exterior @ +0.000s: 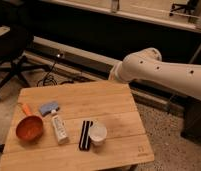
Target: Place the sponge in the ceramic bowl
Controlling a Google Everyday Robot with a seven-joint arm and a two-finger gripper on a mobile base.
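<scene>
The light-blue sponge lies flat on the wooden table, near its left side. Just in front of it and to the left sits the orange-red ceramic bowl, its short handle pointing toward the back next to the sponge. Nothing shows inside the bowl. My white arm reaches in from the right, above and behind the table's far edge. The gripper itself does not show; the arm's end by the table's back right corner hides it.
A white tube lies right of the bowl. Further right are a black bar with a white stripe and a small white cup. An office chair and floor cables are at back left.
</scene>
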